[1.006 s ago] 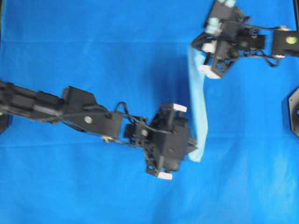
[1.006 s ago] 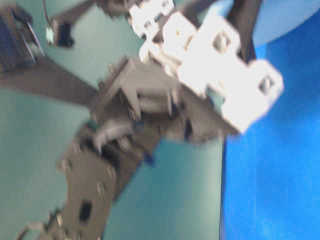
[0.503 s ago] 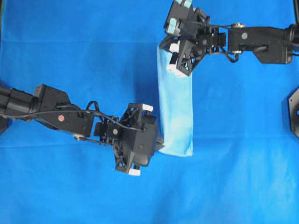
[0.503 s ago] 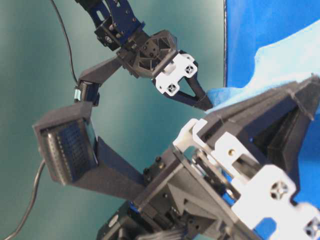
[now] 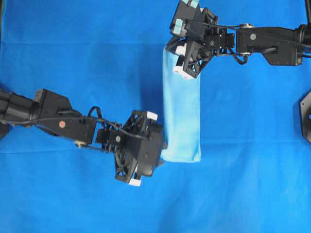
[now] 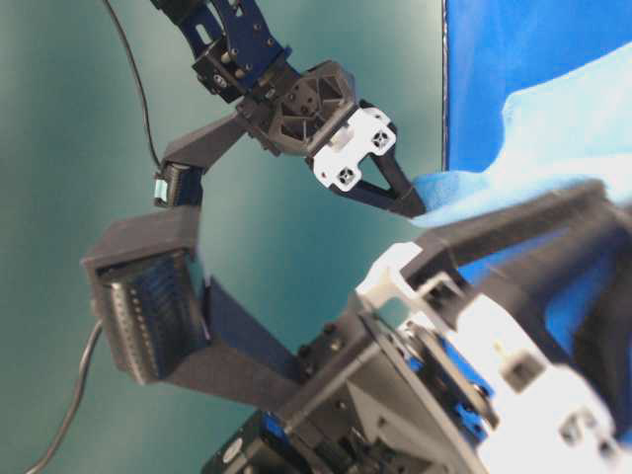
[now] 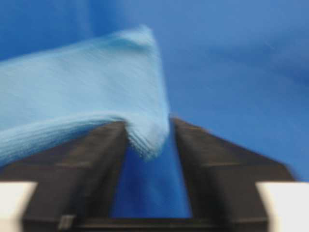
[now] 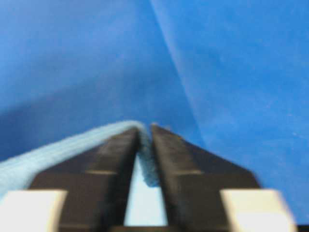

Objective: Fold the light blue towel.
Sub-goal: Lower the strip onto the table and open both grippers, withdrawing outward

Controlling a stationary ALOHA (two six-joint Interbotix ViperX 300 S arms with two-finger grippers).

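1. The towel (image 5: 182,116) lies on the tablecloth (image 5: 73,48) as a long, narrow strip. It looks already doubled over lengthwise, and most of it is flat.

2. The left claw (image 5: 163,145) sits at the strip's near left corner. In its wrist view the fingers (image 7: 104,145) stand clearly apart. The towel's corner droops loosely into the gap and is not pinched. That reads as a corner still up in the air above the table.

3. The right claw (image 5: 171,48) is at the far left corner of the strip. Its wrist view shows only a thin slit between the fingers (image 8: 118,150), with the towel's hem in it. I cannot tell whether the hem is clamped or loose there.

4. In the table-level view the towel's edge at the right claw (image 6: 415,202) rises slightly off the bench, so that end may not be fully laid.

5. Each claw takes one corner of the same long edge, which carries that edge over evenly and keeps the hems lined up.

6. My judgement is that this fold is nearly done. The risk is a claw snagging the fuzzy fabric as it backs away.
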